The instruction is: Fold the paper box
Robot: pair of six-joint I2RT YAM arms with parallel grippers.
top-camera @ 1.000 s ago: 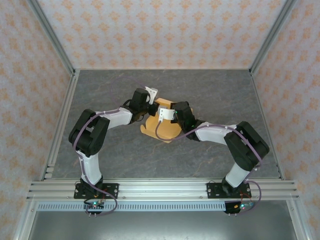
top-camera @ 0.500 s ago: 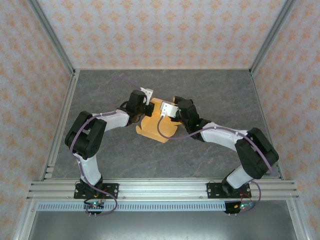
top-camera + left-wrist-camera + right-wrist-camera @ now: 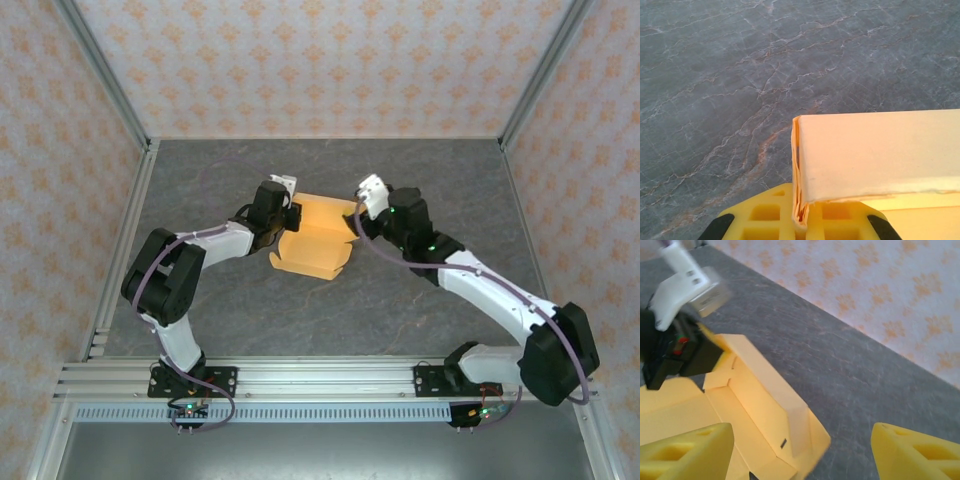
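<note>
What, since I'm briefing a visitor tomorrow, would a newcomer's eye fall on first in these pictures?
The bright orange-yellow paper box stands out first. It lies partly folded, with one long wall raised, in the middle of the dark grey marbled table between the two arms. The left hand is shut on the box's left edge, while the right hand is open by its right end.

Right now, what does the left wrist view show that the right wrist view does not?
Left wrist view: the left gripper shut on a folded edge of the paper box. Right wrist view: the right gripper open, facing the box's inside, the left arm and the patterned wall. Both: the orange-yellow box on the grey table.
</note>
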